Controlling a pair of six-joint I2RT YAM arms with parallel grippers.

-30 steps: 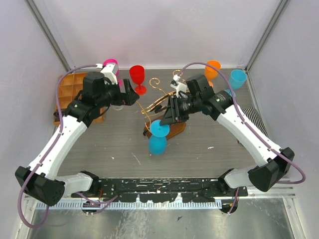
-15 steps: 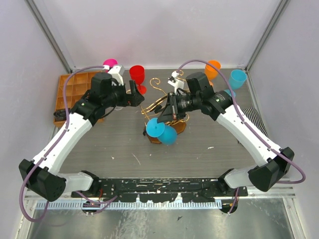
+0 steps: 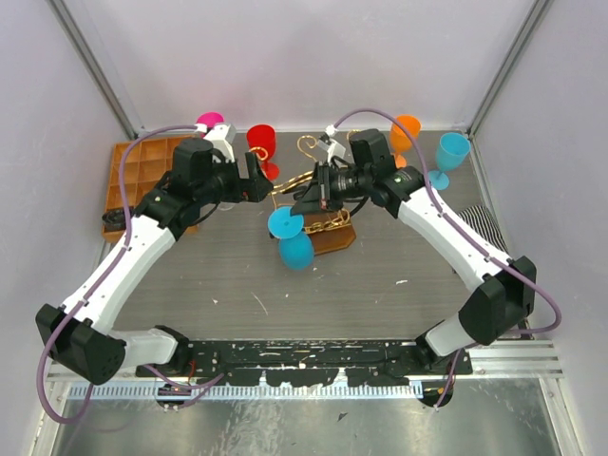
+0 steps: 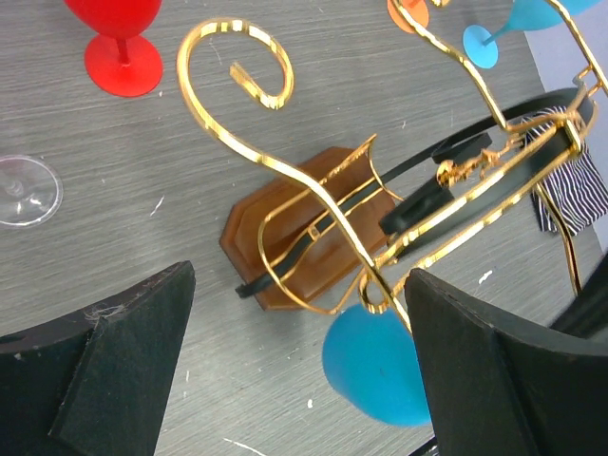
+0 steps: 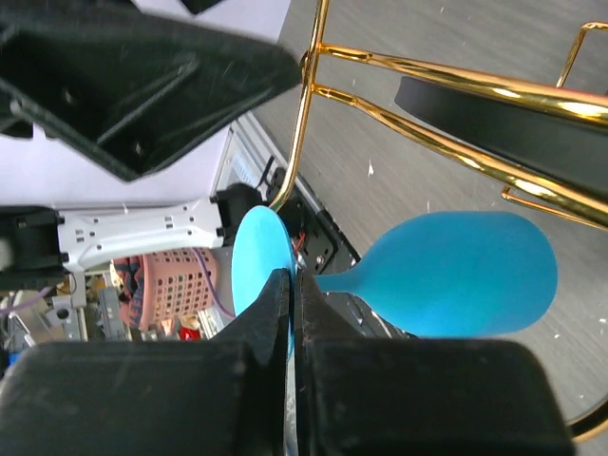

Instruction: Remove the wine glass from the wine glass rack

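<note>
- Blue plastic wine glass (image 3: 295,249) at centre of the overhead view, hanging upside down, just beside the gold wire rack (image 3: 328,224) with its brown wooden base.
- Thin round foot of the glass pinched edge-on by the right claw (image 5: 291,290).
- Spread wide near the upper-left scroll: the left claw (image 4: 299,380), gripping nothing.
- Best slid out slowly along the gold rails, keeping the stem off the wire.
- Edge pinch probably slippery; bracing the rack advisable.

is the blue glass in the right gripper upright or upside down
Upside down. The blue wine glass hangs upside down, foot above bowl, its foot pinched in the right gripper.
</note>
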